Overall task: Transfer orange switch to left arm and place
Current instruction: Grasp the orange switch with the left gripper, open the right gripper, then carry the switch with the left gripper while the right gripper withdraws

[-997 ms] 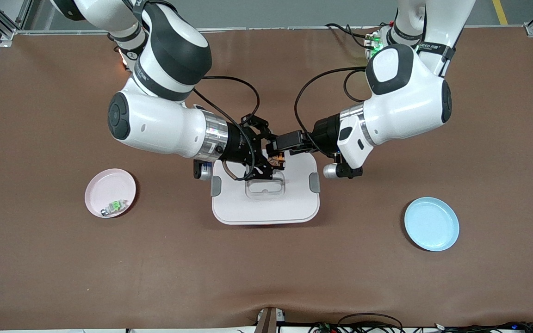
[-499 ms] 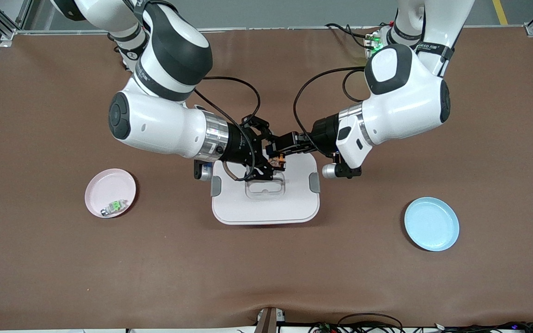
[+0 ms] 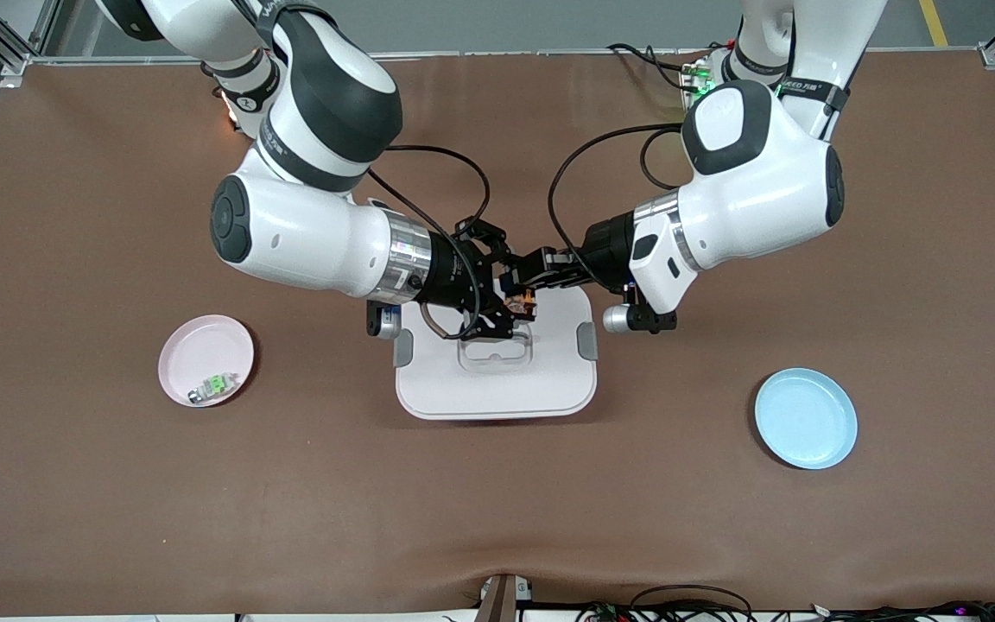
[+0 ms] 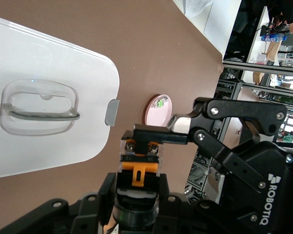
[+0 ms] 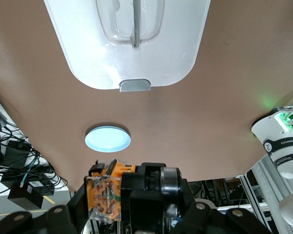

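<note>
On the brown table (image 3: 74, 484), toward the right arm's end, a pink plate (image 3: 200, 344) holds a small green-and-silver component (image 3: 214, 385). The right arm (image 3: 307, 238) reaches from its base toward the middle of the table, and the right gripper (image 3: 510, 304) hangs over the edge of the box (image 3: 497, 380) farthest from the front camera, above the clear handle (image 3: 495, 352) on the lid. The orange switch (image 3: 517, 302) is up in the air there, between the two grippers and over the box lid. In the right wrist view the orange switch (image 5: 104, 195) sits between the right gripper's black fingers (image 5: 146, 187), which are clamped on its sides, its orange body with a clear face showing beside them; the box (image 5: 127, 44) and the blue plate (image 5: 108, 138) lie below. The left gripper (image 3: 525, 278) meets it from the left arm (image 3: 739, 207). In the left wrist view the left gripper (image 4: 139, 195) has the orange switch (image 4: 139, 163) standing just at its tips, its black end with two screws capped by a finger of the right gripper (image 4: 219, 131); whether the left fingers press on it or stand apart from it I cannot tell. The blue plate (image 3: 806, 418) lies toward the left arm's end of the table, well apart from the box
</note>
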